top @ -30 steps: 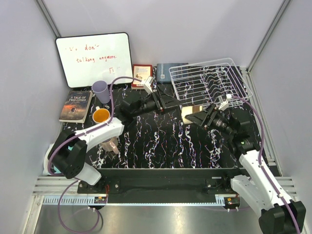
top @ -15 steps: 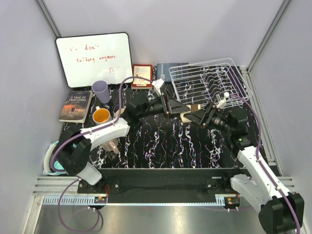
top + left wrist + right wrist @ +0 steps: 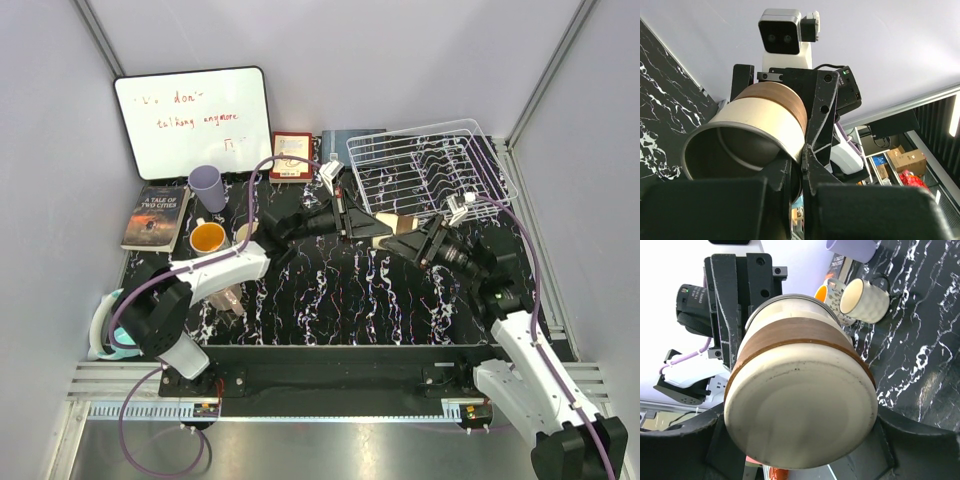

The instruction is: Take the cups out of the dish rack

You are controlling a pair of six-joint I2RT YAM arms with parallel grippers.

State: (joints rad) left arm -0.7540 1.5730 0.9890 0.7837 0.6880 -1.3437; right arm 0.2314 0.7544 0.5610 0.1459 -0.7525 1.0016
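While my right gripper (image 3: 800,415) grips banded cream cup (image 3: 760,117) round body, fingers spread to cup's width, my left gripper (image 3: 796,162) pinches rim wall, nearly closed. Cup airborne just in front of dish rack (image 3: 430,165), outside it. Handover, I judge: lavender cup (image 3: 207,185), orange-lined mug (image 3: 207,238) stand well left of rack.

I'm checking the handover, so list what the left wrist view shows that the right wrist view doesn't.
Only the left wrist view: the open mouth of the banded cup and the other arm's camera. Only the right wrist view: its flat bottom, a lavender cup and a cream mug on the table. Both: the banded cup, with jaws of both arms at it.
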